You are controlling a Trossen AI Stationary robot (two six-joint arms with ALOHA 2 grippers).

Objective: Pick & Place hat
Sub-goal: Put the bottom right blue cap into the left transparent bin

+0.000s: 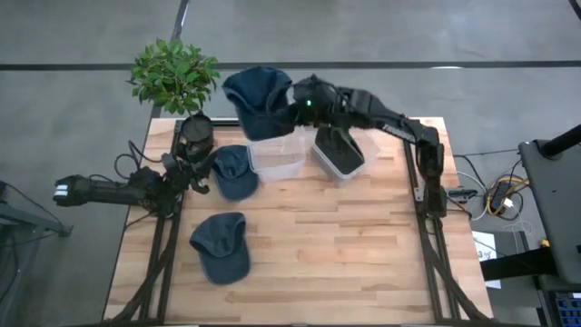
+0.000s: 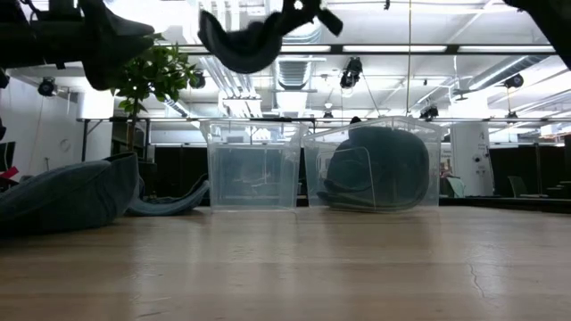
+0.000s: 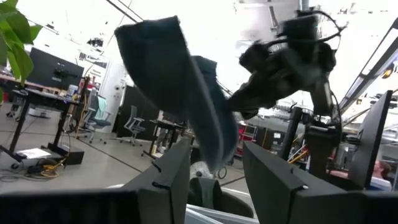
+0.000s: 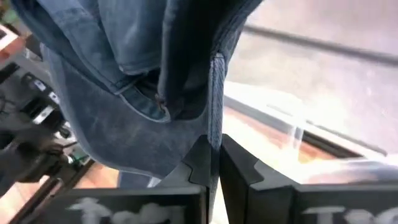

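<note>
A dark blue hat (image 1: 259, 98) hangs in the air over the far part of the table, above the empty clear bin (image 1: 277, 156); my right gripper (image 1: 296, 107) is shut on it. In the low view this hat (image 2: 243, 40) is well above the bins. The second clear bin (image 1: 338, 153) holds another dark hat (image 2: 375, 169). Two more blue hats lie flat on the table, one (image 1: 234, 171) beside the bins and one (image 1: 221, 247) nearer the front. At the table's left my left gripper (image 3: 214, 180) is open, with nothing between its fingers. My right gripper pinches a stitched edge of the hat's cloth (image 4: 215, 118) between its two shut fingers (image 4: 239, 171). It reaches in slanting down from the table's right side. The hat is lifted clear of table and bins, its crown bunched and spreading out beyond the fingertips.
A potted plant (image 1: 174, 73) stands at the table's far left corner, close to my left arm. The two bins stand side by side at the far middle. The near half of the wooden table (image 1: 345, 263) is bare apart from the one hat.
</note>
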